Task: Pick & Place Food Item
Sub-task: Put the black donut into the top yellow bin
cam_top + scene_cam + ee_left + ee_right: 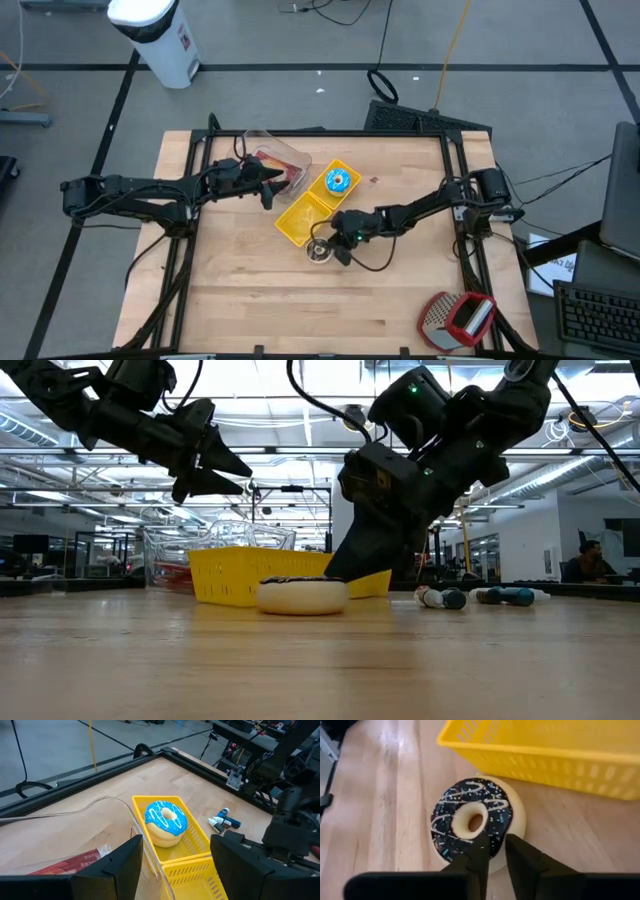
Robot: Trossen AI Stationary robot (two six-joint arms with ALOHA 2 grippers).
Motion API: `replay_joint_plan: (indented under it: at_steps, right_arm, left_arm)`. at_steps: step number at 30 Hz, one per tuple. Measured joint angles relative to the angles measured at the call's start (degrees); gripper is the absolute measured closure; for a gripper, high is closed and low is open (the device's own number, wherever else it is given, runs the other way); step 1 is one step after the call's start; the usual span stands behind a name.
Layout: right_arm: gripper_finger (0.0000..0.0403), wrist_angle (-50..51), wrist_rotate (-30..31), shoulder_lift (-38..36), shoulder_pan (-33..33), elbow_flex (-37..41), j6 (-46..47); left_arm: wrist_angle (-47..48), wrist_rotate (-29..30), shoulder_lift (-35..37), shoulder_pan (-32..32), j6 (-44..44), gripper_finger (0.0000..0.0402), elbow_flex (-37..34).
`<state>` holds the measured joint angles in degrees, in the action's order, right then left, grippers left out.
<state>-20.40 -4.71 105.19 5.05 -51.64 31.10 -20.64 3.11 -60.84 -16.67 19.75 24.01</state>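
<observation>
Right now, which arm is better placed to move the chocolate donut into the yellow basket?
Right. The right gripper is at the chocolate donut, beside the yellow basket. The left gripper hovers open over the clear container.

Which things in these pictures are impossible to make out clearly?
- Right gripper: right wrist view does not show whether its fingertips pinch the chocolate donut or only touch it.
- Clear box: its red contents are cut off by the edge in left wrist view.
- Small bottles: too small to identify.
- Blue donut: hidden by basket wall in low view.
</observation>
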Motion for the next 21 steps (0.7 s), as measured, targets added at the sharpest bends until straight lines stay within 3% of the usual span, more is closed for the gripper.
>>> replay_joint_plan:
  at_steps: [5,13,21]
  right_arm:
    - [0.0397,-1.83,-0.36,-0.02,0.49,0.00,-3.98]
    - [0.0402,-4.36,-2.69,-0.02,0.70,0.00,-4.23]
    - [0.0398,-3.70,1.97,-0.04,0.67,0.00,-2.43]
  left_arm:
    - [0.00,0.02,0.00,0.02,0.02,0.0167,0.00]
    - [0.01,0.02,0.00,0.01,0.02,0.0167,0.00]
    - [0.02,0.02,0.00,0.00,0.02,0.0167,0.00]
